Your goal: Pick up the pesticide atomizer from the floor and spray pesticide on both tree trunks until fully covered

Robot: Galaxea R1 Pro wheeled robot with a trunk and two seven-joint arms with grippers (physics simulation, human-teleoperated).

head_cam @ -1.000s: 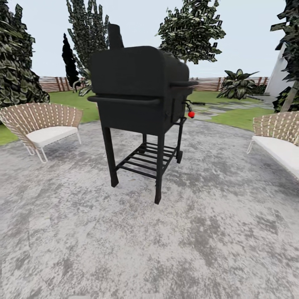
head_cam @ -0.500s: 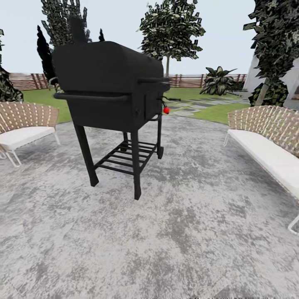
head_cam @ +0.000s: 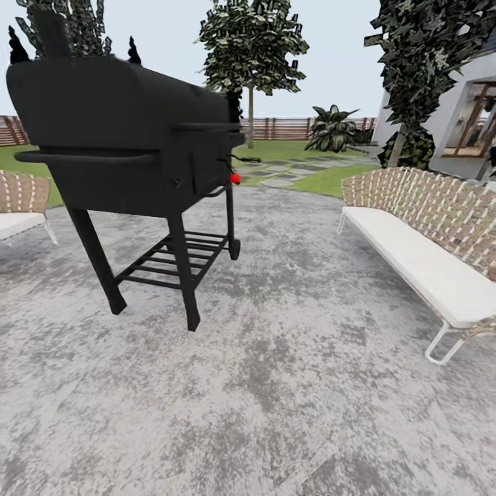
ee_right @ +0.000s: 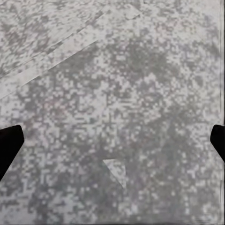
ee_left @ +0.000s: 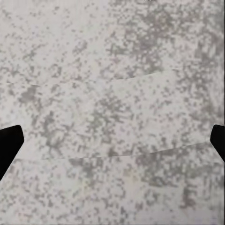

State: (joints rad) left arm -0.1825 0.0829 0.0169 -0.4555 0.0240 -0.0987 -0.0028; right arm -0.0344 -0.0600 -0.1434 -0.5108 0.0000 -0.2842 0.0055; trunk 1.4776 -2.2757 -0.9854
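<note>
The pesticide atomizer is out of view. Past the patio lies the garden lawn [head_cam: 288, 149] with grey stepping stones [head_cam: 293, 168] and a brown slat fence [head_cam: 279, 127]. One tree [head_cam: 252, 43] with a thin straight trunk [head_cam: 250, 118] stands far off at the centre. Another tree [head_cam: 421, 48] rises at the right by the house, its trunk [head_cam: 397, 150] leaning. In the left wrist view my left gripper [ee_left: 112, 145] is open over grey paving, black fingertips [ee_left: 9, 146] at the picture's edges. My right gripper [ee_right: 112, 146] is open over the same paving, with nothing between its fingers.
A black grill [head_cam: 131, 138] on four legs stands close at the left, a red knob [head_cam: 235, 178] on its side. A woven bench [head_cam: 427, 241] with a white cushion lines the right. A woven chair [head_cam: 19, 203] sits at the far left. Grey paving [head_cam: 275, 386] stretches ahead.
The whole picture has shifted left, so the camera has turned right. The grill now sits further left and the bench and house wall show more.
</note>
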